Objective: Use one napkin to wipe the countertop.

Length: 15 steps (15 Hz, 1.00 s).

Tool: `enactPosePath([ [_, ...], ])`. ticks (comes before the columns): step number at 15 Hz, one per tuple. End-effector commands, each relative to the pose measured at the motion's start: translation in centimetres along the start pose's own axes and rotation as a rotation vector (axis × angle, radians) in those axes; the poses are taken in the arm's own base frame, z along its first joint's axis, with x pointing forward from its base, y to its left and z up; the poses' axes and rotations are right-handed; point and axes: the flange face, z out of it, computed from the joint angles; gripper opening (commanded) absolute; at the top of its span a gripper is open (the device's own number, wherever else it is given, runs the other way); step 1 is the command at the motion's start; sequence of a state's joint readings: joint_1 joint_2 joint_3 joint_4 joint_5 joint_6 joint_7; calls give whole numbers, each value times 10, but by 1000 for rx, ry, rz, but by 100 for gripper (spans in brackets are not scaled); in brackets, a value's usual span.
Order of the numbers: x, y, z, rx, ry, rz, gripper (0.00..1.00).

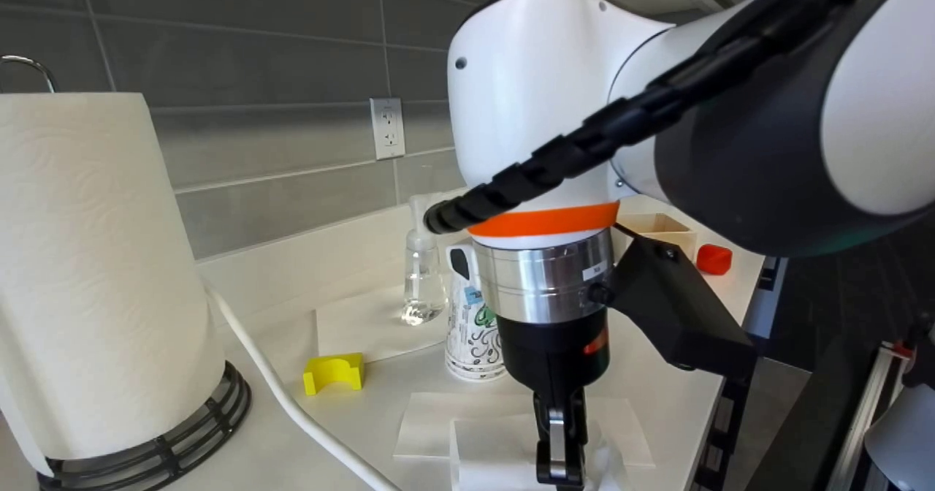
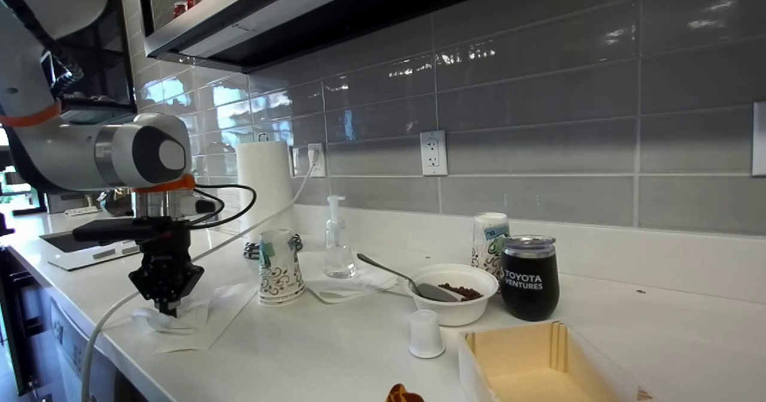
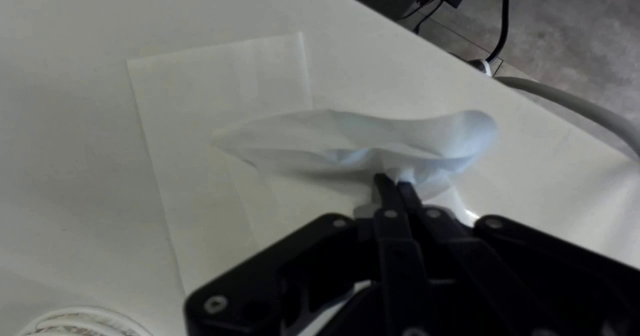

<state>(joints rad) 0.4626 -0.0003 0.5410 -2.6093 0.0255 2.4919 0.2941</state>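
1. Black, hinged two-finger gripper: we see tips nearly together, a paper fold pinched between.
2. In that pinch, crumpled thin white paper napkin, bunched into a ridge over the counter; we can't tell how firmly it presses down.
3. Handling, our guess: almost weightless, limp, quick to tear, slides easily if dry. Best hold: several folds gathered mid-sheet; this pinch sits off-centre along the ridge.
4. Underneath, flat white paper layers on smooth off-white countertop. Joined to the napkin or separate, we can't tell; they may drag along when wiping.
5. Just beside, apart: upside-down stack of white printed paper cups. We'd wipe clear of it.
6. Farther: yellow notched block, tall white paper-towel roll.
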Motion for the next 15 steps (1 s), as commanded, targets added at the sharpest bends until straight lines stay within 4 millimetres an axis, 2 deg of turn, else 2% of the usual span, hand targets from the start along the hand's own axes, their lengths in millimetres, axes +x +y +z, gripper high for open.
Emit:
enactPosePath([
  [1,-9,-6,-21,-12,37,-11,0],
  [4,-25,-8,-44,-25,76,9,0],
  [7,-38,3,-64,-29,82,90,0],
  [10,-52,33,-75,-62,26,244,0],
  [15,-68,100,-87,-68,-30,508,0],
])
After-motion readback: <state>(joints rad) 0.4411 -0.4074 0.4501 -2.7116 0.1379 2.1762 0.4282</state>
